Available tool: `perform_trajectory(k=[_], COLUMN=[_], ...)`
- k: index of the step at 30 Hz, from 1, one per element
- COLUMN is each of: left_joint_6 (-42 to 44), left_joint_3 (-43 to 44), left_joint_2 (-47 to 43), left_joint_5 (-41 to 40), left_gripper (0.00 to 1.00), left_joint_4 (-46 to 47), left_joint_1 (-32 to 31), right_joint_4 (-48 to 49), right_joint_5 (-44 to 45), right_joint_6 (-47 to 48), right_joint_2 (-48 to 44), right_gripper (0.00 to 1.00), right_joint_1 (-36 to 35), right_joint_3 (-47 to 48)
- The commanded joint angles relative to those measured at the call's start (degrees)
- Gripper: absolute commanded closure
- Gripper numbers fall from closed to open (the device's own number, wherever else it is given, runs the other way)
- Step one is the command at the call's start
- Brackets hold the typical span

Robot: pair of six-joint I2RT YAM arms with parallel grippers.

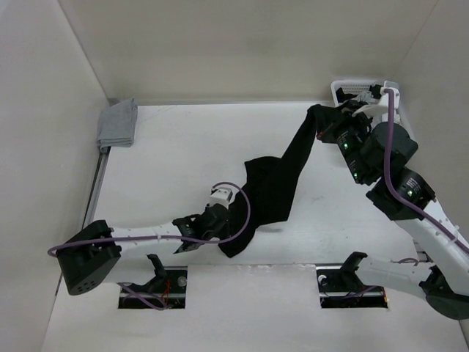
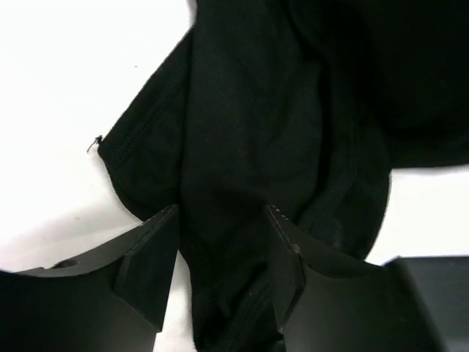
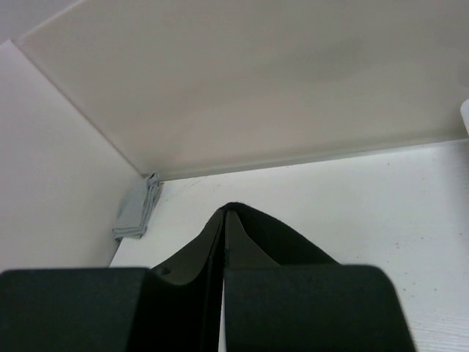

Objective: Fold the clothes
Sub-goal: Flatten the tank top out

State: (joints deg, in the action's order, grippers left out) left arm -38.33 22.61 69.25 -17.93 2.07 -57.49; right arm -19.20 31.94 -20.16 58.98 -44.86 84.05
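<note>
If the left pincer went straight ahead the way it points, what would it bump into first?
The black T-shirt. Its bunched fabric lies between the open fingers of the left pincer and just ahead of them, though it is hard to judge how close.

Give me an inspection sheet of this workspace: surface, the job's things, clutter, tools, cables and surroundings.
Surface: white table.
Job's things: black T-shirt, unfolded, strung from left tool to right tool.
Clutter: folded grey cloth, far left corner; white basket, far right corner.
Tools: left tool open, astride the T-shirt; right tool shut on the T-shirt.
Cables: purple cable along each arm, looping beside the left tool.
Surroundings: plain white walls on three sides.
</note>
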Motion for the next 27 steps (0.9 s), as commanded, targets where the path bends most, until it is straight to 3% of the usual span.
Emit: perform_trajectory(k=[1, 3, 5, 10, 16, 21, 27], left_joint_6=[-0.61, -0.61, -0.87, -0.08, 0.09, -0.52, 1.14], left_joint_3=[2.17, 2.70, 3.40, 8.84, 20.78, 30.72, 45.13], left_joint_2=[2.98, 5.00, 4.23, -11.91, -24.23, -31.89, -35.07], left_joint_5=[-0.62, 0.35, 0.27, -0.61, 1.14, 0.71, 0.18], left_gripper=[0.65, 0.85, 0.94, 0.98, 0.99, 0.99, 0.98], left_joint_4=[-3.47, -2.77, -2.77, -2.68, -4.34, -7.42, -9.36], left_joint_1=[-2.39, -2.32, -1.44, 6.54, 18.59, 24.22, 28.27], right_joint_4=[2.59, 3.03, 3.03, 2.33, 0.40, -2.15, -3.74], right_joint_5=[-0.83, -1.27, -1.62, -1.71, -1.10, 0.31, 1.28], right_joint_6=[1.18, 1.18, 1.18, 1.71, 2.23, 2.85, 4.25], right_joint_2=[-1.76, -2.20, -2.55, -4.22, -7.82, -11.34, -11.26], right_gripper=[0.99, 0.99, 0.99, 0.99, 0.99, 0.99, 0.98], right_joint_1=[1.13, 1.58, 1.75, 1.67, -1.84, -13.16, -34.94], right_joint_3=[-0.73, -1.17, -1.43, -1.52, -0.38, 0.32, 2.87])
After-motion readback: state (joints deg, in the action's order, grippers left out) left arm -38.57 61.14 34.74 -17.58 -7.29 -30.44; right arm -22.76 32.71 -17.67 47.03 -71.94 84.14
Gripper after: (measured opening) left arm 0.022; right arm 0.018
